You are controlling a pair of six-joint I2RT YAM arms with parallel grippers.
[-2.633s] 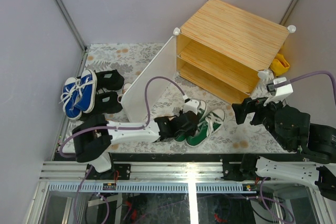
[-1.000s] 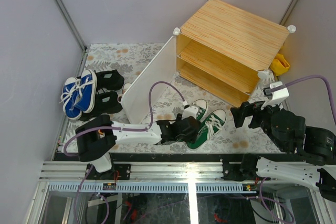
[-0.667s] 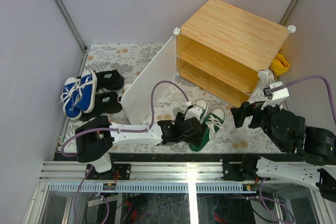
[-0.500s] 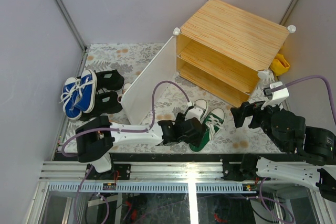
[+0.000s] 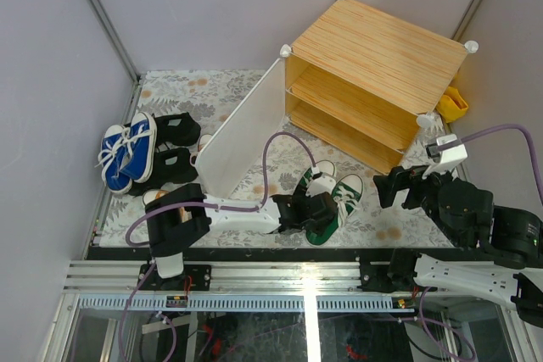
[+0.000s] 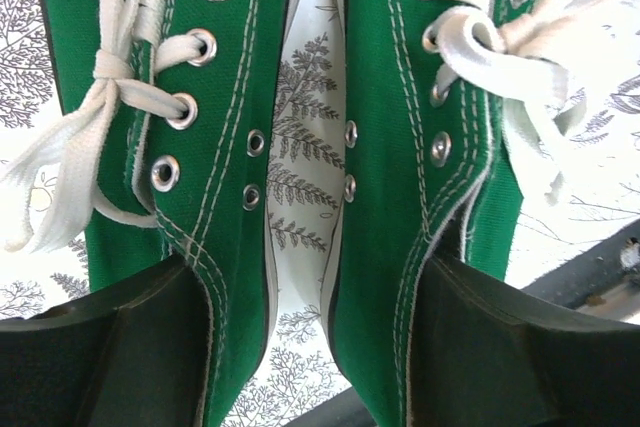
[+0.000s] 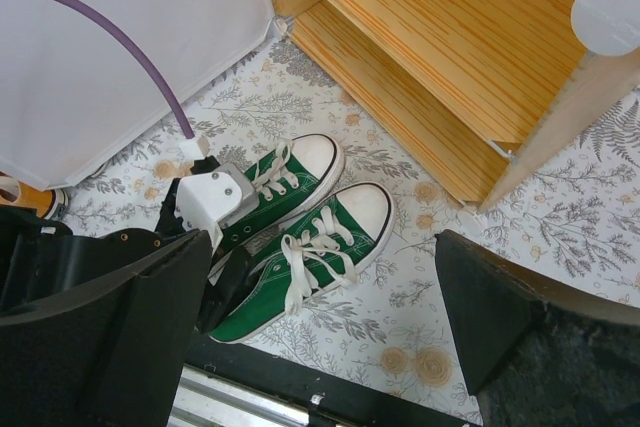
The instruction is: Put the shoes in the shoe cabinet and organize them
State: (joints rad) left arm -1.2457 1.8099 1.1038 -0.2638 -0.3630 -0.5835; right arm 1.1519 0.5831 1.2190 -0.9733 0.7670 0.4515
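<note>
The green shoes [image 5: 337, 197] lie side by side on the floral mat in front of the shoe cabinet [image 5: 382, 48], toes toward it. My left gripper [image 5: 316, 211] is at their heels. In the left wrist view one black finger [image 6: 100, 347] sits at the left shoe [image 6: 215, 97] and the other at the right shoe [image 6: 400, 147]. Both inner walls lie between the jaws, still apart with mat showing, so the left gripper [image 6: 310, 357] is open. My right gripper [image 5: 399, 184] hovers open to the right of the pair [image 7: 310, 237], holding nothing.
The cabinet's white door panel [image 5: 246, 129] stands swung open to the left. Blue shoes [image 5: 127, 150] and black shoes [image 5: 174, 146] lie beyond it by the left wall. An orange-yellow shoe [image 5: 452, 103] is wedged behind the cabinet's right corner. The left arm's purple cable [image 5: 280, 146] loops over the mat.
The left arm has turned a little and come down over the green shoes' heels. Its jaws widened, then narrowed a little. The shoes barely shifted. The right arm has stayed still.
</note>
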